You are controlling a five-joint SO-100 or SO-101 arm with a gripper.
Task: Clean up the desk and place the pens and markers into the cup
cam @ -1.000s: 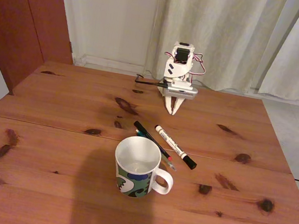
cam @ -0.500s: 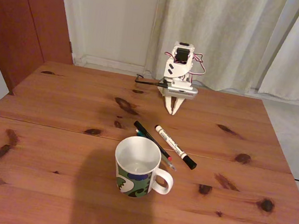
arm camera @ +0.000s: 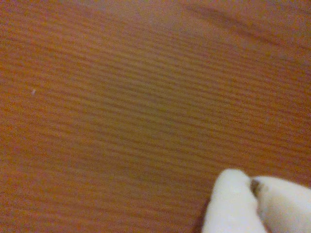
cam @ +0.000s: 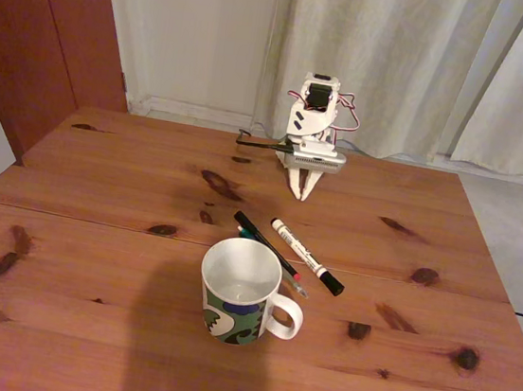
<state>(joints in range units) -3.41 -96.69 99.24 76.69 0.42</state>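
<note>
- Where the folded white arm (cam: pixel 313 126) stands at the far edge of the desk (cam: pixel 100 185), its gripper (cam: pixel 299 197) is pointed down at the wood, fingertips pressed together and nothing held between them.
- Close over blurred, striped wood grain, the two white fingertips (arm camera: pixel 233 204) are seen touching in the wrist view.
- Reddish-brown pine planks with dark knots make up the desk, and a seam is seen running across it.
- Near the middle, a white-barrelled marker (cam: pixel 307 255), a black pen (cam: pixel 266 244) and a thin teal pen (cam: pixel 296 286) are laid side by side, just behind and to the right of the cup (cam: pixel 240 290).
- Pale curtains (cam: pixel 393 59), a white wall and a brown door (cam: pixel 44 26) are seen behind the desk.
</note>
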